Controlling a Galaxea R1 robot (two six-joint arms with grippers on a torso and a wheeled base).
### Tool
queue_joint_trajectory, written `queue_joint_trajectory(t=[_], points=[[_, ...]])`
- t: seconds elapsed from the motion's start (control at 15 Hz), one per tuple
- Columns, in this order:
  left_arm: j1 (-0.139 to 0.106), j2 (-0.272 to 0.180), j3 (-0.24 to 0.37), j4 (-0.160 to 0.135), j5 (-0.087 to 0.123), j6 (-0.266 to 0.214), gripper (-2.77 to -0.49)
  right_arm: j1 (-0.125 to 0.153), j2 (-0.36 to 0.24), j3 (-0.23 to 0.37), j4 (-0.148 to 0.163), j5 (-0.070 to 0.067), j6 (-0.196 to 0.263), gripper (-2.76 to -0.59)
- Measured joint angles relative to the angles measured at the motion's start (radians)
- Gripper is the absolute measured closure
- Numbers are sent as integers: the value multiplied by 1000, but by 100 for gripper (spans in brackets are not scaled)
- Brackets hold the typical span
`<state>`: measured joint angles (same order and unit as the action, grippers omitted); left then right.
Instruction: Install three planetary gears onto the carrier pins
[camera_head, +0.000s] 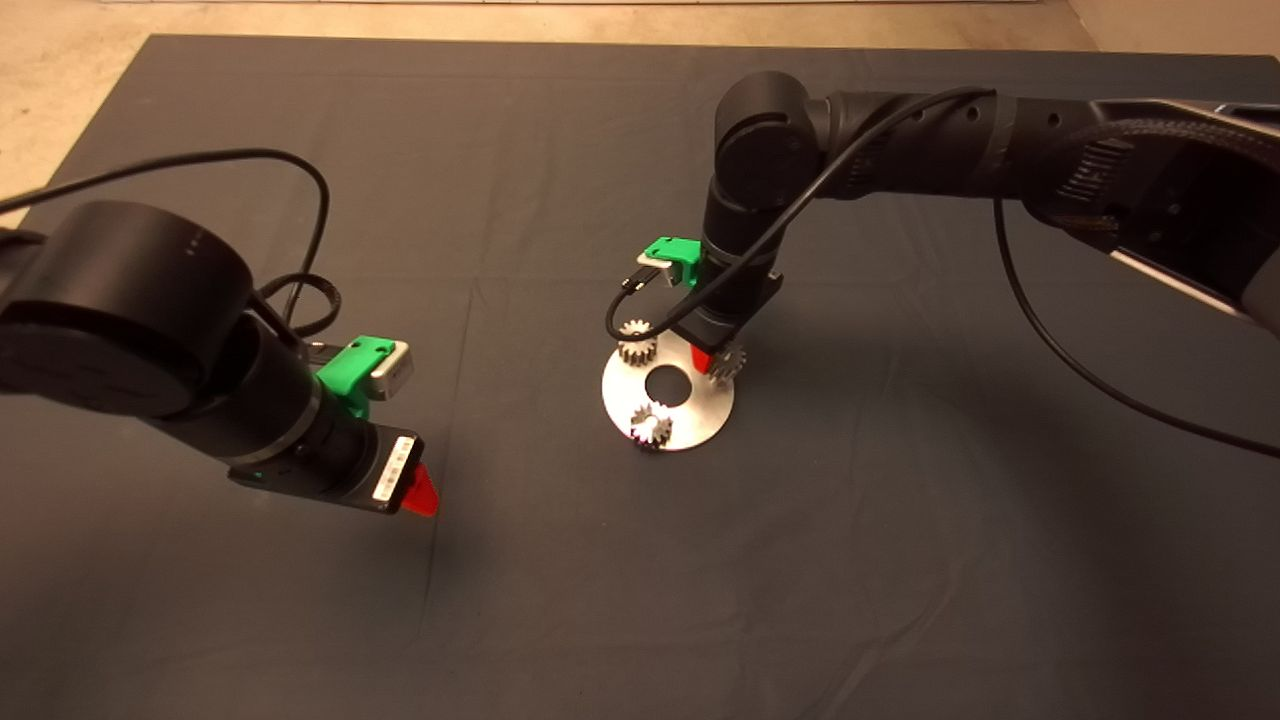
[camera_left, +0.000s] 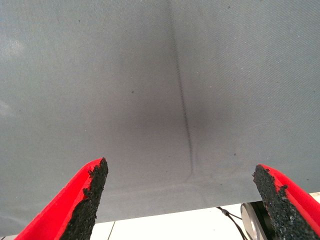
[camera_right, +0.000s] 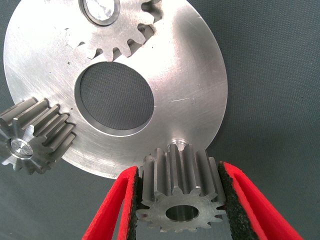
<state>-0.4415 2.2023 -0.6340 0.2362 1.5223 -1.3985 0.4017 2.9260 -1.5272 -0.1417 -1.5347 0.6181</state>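
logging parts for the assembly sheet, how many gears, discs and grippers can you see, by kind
planetary gears: 3, two seated on pins, one held by the right gripper
carrier disc: 1
grippers: 2, right gripper at the disc, left gripper over bare mat
total: 6

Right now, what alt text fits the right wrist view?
The right tool grips a planetary gear between its red fingers, close to a bare carrier pin at the silver disc's edge. Two more gears already sit on pins around the disc's centre hole.
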Motion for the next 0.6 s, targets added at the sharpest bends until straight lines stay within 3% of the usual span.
queue_joint_trajectory(t=[0.13,0.6], points=[[0,0,0,0,0,0,-207,-1,3,0,0,-6,0,-100],[0,-12,1,0,0,0,-207,-8,5,-1,-1,1,-1,-95]])
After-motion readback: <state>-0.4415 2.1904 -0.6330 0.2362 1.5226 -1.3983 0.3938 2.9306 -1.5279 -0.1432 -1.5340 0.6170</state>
